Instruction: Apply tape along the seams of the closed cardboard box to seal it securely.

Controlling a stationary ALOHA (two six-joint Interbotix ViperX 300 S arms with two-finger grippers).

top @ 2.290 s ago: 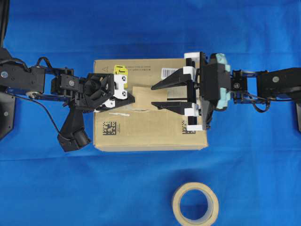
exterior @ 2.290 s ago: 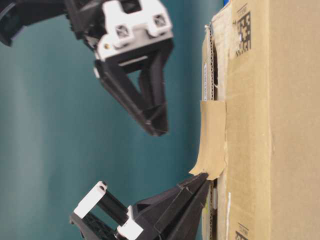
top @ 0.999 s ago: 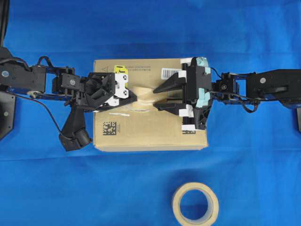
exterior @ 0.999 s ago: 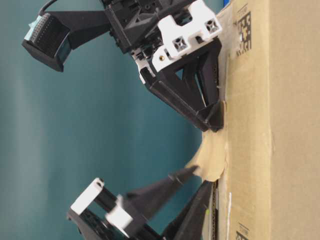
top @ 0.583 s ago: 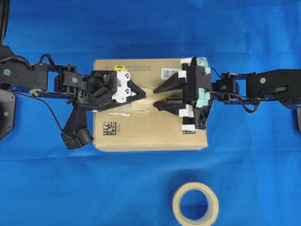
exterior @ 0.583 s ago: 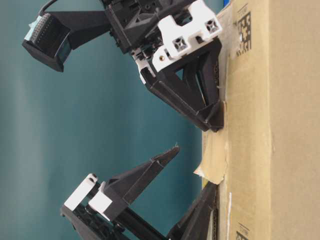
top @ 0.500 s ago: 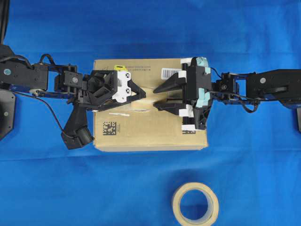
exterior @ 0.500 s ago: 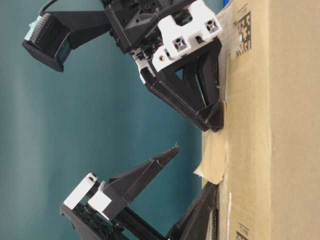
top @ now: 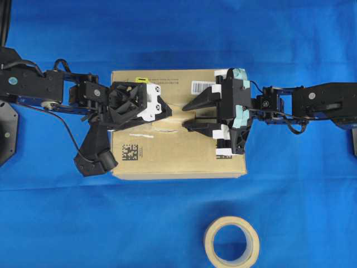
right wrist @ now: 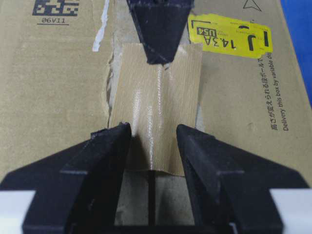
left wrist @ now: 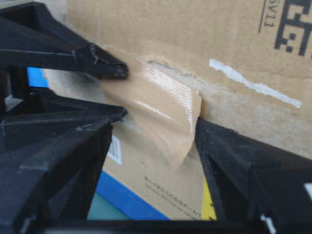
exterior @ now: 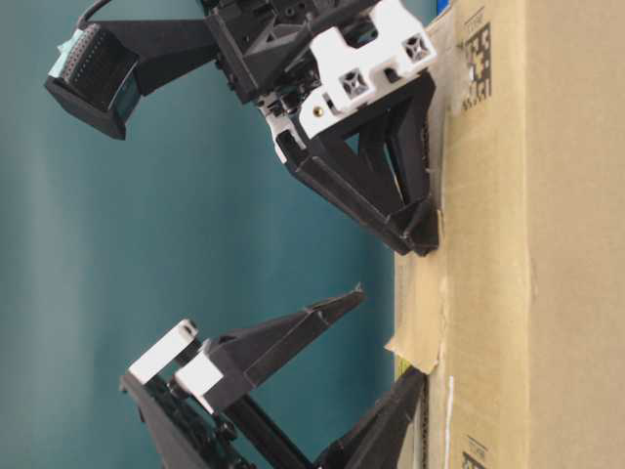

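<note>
Bright, even light with soft shadows; wrist views blur up close, and the tape [right wrist: 156, 105] shows glare.

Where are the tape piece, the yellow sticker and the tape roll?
tape piece [right wrist: 156, 122], right wrist view, its middle.
yellow sticker [right wrist: 229, 35], right wrist view, its printed face.
tape roll [top: 211, 245], overhead view, left of its ring.

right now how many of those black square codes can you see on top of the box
2. One square code sits near the box's front left corner, the other near its front right, partly under the right gripper. More could be hidden beneath the arms.
</note>
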